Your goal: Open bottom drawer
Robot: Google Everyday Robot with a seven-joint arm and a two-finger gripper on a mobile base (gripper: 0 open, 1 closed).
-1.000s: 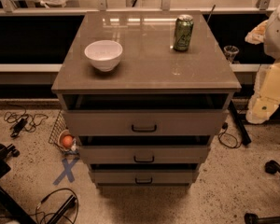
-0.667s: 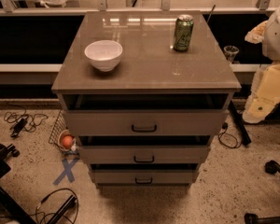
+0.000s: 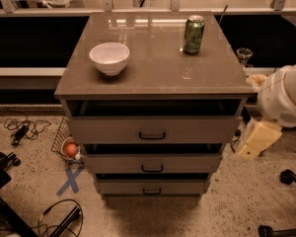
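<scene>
We see our cream-coloured claw [image 3: 257, 139] hanging beyond the right edge of the grey-brown worktop [image 3: 158, 78], above its level and apart from the cabinet, under the white rounded arm [image 3: 284, 97]. It is open. The grey-taupe bottom drawer [image 3: 150, 185], with its small black bar handle [image 3: 152, 191], sits lowest beneath the front edge, a dark gap above its front. A white ceramic bowl [image 3: 109, 57] stands near the left edge, a green drink can [image 3: 193, 34] toward the back right corner.
</scene>
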